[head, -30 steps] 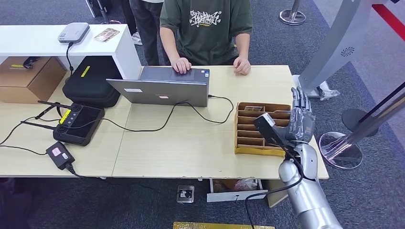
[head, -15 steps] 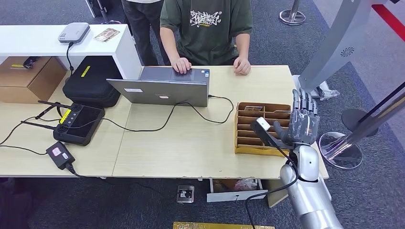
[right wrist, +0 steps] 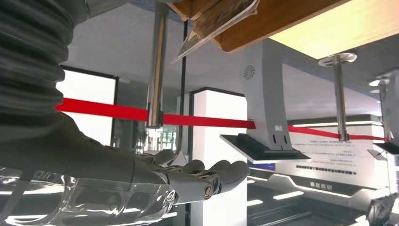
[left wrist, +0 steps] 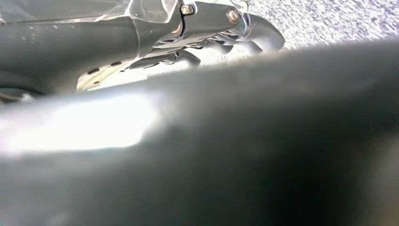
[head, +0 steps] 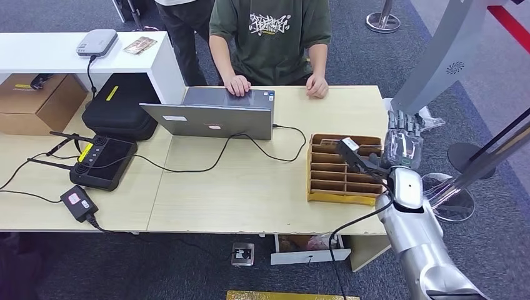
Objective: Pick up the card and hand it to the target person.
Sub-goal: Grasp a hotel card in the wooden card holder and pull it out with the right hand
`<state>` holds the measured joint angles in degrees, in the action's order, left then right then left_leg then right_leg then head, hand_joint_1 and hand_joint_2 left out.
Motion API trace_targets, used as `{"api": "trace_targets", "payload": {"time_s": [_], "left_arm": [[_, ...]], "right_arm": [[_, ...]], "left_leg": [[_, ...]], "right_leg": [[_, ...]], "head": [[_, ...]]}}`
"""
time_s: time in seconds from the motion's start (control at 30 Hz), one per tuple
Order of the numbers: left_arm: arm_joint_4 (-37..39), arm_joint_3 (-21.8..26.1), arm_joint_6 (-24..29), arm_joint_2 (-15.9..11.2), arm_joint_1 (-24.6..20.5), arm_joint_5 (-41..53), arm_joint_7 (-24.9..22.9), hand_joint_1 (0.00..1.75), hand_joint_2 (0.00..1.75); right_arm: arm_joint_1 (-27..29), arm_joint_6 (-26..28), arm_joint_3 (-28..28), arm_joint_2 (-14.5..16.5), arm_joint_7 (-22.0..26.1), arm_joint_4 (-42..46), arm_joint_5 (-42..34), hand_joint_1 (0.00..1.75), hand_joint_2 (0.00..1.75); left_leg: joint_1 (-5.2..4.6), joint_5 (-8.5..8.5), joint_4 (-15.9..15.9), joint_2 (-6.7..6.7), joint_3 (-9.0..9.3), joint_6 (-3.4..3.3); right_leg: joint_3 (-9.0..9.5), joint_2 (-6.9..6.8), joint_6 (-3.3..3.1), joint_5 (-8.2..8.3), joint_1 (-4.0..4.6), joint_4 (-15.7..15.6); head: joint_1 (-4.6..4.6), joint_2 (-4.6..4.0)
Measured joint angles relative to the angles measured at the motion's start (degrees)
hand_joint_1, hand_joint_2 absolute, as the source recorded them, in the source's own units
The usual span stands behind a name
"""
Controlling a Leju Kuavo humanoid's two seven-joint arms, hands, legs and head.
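The right hand (head: 402, 139) is seen at the table's right edge, just beside the far end of the cardboard organizer (head: 342, 168), with its fingers (right wrist: 207, 176) extended and apart and nothing held in them. The silver right arm (head: 417, 247) is seen rising from the lower right of the head view. The left hand (left wrist: 221, 28) is seen close up against a speckled floor; whether it is open or closed cannot be told. The organizer is seen on the light wooden table (head: 250, 187), near the right end. A card (head: 331, 142) is seen lying in the farthest compartment, untouched by either hand. Farther left, a black power brick (head: 77, 203), a black controller with antennas (head: 100, 161) and a black case (head: 119, 106) are shown. An open laptop (head: 212, 114) is placed at the table's far side, a cable trailing from it. Behind it, a person in a dark green T-shirt (head: 270, 34) is shown with both hands resting at the laptop and table edge.
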<state>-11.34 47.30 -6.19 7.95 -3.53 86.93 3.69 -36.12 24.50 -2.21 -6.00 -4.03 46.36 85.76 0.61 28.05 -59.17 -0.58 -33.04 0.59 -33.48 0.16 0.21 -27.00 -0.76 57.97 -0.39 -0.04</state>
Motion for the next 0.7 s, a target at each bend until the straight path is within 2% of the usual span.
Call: {"api": "trace_targets", "payload": {"time_s": [0.3, 0.7], "left_arm": [[0.0, -0.01, 0.0, 0.58, -0.02, -0.16, -0.2, 0.0, 0.0], [0.0, -0.01, 0.0, 0.51, 0.05, -0.7, 0.96, 0.0, 0.0]], "right_arm": [[-1.87, 1.33, 0.0, -0.38, 0.1, -3.8, -0.24, 0.0, 1.75], [-1.46, 1.66, 0.0, -0.82, 1.09, -2.24, -2.08, 0.0, 1.75]], "left_leg": [[0.0, 0.0, 0.0, 0.0, 0.0, 0.0], [0.0, 0.0, 0.0, 0.0, 0.0, 0.0]], "right_leg": [[0.0, 0.0, 0.0, 0.0, 0.0, 0.0], [-0.01, 0.01, 0.0, 0.0, 0.0, 0.0]], "head": [[0.0, 0.0], [0.0, 0.0]]}}
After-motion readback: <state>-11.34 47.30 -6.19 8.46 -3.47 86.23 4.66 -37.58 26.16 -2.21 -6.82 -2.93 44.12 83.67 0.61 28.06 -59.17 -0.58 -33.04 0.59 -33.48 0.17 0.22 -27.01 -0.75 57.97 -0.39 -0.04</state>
